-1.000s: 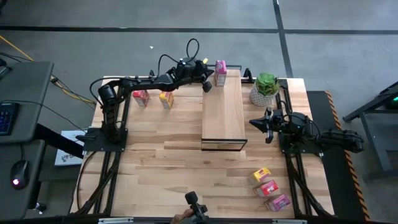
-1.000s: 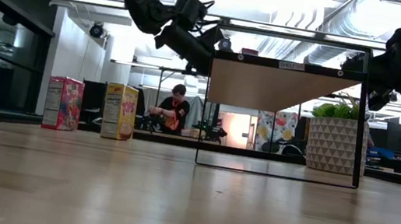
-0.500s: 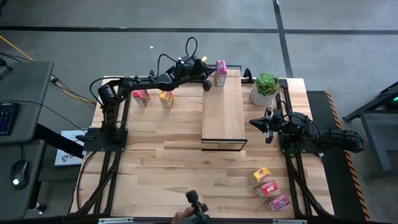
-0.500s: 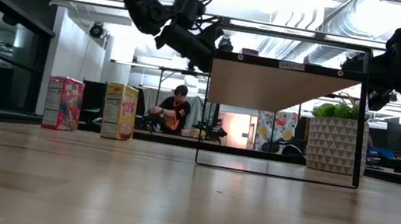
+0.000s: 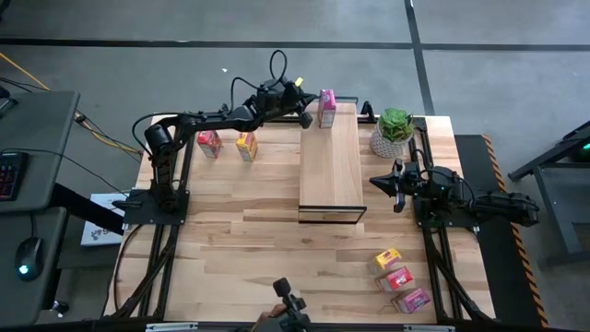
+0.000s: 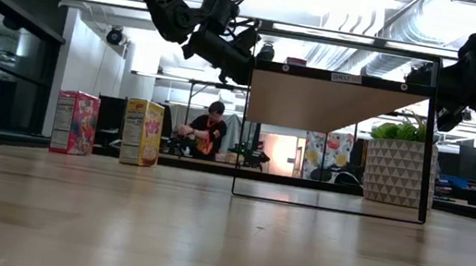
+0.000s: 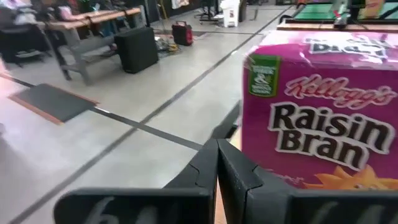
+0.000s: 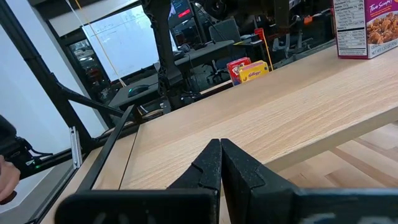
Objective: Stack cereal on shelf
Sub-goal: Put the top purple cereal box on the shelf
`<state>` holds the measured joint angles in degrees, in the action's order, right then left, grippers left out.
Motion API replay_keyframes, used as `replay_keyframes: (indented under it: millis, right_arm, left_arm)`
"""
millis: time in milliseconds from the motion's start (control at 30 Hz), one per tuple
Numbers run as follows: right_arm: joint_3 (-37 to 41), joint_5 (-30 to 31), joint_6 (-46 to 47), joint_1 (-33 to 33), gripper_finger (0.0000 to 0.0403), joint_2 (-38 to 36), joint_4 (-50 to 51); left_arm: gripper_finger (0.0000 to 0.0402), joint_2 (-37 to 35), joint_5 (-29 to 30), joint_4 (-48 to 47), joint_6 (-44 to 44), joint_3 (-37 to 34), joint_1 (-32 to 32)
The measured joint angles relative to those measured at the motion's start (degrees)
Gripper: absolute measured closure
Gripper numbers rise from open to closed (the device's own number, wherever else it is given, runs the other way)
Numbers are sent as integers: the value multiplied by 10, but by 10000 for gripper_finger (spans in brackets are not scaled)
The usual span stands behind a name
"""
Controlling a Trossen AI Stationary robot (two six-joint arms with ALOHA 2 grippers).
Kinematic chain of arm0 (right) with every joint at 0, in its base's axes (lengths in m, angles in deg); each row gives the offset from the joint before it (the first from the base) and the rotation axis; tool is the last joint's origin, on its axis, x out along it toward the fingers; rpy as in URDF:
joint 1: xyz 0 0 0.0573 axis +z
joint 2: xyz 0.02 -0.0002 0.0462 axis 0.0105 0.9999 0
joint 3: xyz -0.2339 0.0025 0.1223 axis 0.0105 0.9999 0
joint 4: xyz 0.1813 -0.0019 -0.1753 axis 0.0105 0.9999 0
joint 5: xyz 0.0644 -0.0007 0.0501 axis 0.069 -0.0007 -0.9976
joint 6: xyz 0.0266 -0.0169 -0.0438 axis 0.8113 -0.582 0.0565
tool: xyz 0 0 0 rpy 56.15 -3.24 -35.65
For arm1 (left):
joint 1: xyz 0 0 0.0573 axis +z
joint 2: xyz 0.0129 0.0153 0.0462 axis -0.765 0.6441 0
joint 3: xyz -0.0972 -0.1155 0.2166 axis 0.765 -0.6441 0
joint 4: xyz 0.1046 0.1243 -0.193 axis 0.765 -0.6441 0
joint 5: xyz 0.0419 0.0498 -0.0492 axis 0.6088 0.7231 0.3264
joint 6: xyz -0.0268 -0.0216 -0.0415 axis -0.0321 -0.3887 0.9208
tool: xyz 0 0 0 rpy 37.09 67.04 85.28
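— Largest first?
— Planked table [image 5: 277,231], then the shelf [image 5: 330,166] running near to far just right of centre, raised on its dark frame. Only one box up there: the pink cereal box [image 5: 326,107] upright at the far end, likely put there so the rest of the board fills toward the near end.

— Arms?
— Left arm stretched across the far side, left gripper [image 5: 305,116] just left of that pink box, apart from it. Fingers pressed together in the left wrist view, nothing between them. Looks like a set-down finished, with a reach for another box due next. Right gripper [image 5: 388,184] waiting just right of the shelf at mid-length, fingers likewise closed and empty in the right wrist view.

— Remaining cereal?
— Far left on the table: a red box [image 5: 209,144] and a yellow box [image 5: 246,147] upright, side by side, handy for the left arm. Near right: a yellow box [image 5: 386,260], a red one [image 5: 396,278] and a pink one [image 5: 412,300] in a slanting row, probably meant for the right arm. Roughly one of six done.

— Obstacles?
— Green plant in a white pot [image 5: 394,131] just right of the shelf's far end, near the right arm's path to that end. Shelf frame posts also worth clearing. A person seated in the room behind, well away from the table.
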<state>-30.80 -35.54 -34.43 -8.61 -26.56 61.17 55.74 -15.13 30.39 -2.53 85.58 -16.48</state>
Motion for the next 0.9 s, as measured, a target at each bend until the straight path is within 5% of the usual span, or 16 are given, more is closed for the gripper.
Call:
replay_keyframes:
  millis: [900]
  right_arm:
    - [0, 0, 0, 0, 402, 0, 0]
  left_arm:
    - [401, 36, 24, 13, 45, 0, -8]
